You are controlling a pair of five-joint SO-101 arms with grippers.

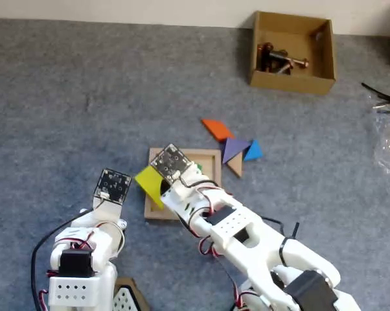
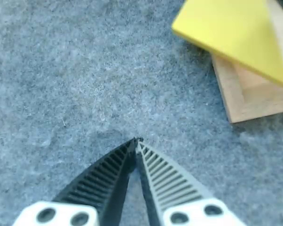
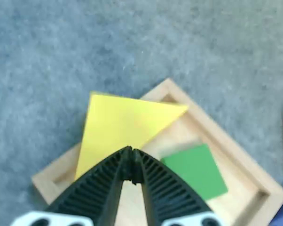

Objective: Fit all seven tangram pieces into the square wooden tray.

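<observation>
Gripping yellow triangle (image 3: 127, 122) over tray (image 3: 224, 141) corner, right hand (image 3: 131, 150), left hand (image 2: 137, 141) closed beside

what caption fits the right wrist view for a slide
Right tool pinching the yellow triangle over the wooden tray rim, green square already inside

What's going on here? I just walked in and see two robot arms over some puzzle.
The right arm has its jaws shut on the yellow triangle, holding it tilted over one side of the wooden tray, partly past the rim. A green square lies in the tray. An orange piece, a purple piece, a blue piece and a tan piece lie clustered on the carpet beside the tray. The left arm hangs over the carpet nearby, jaws shut and empty.
</observation>
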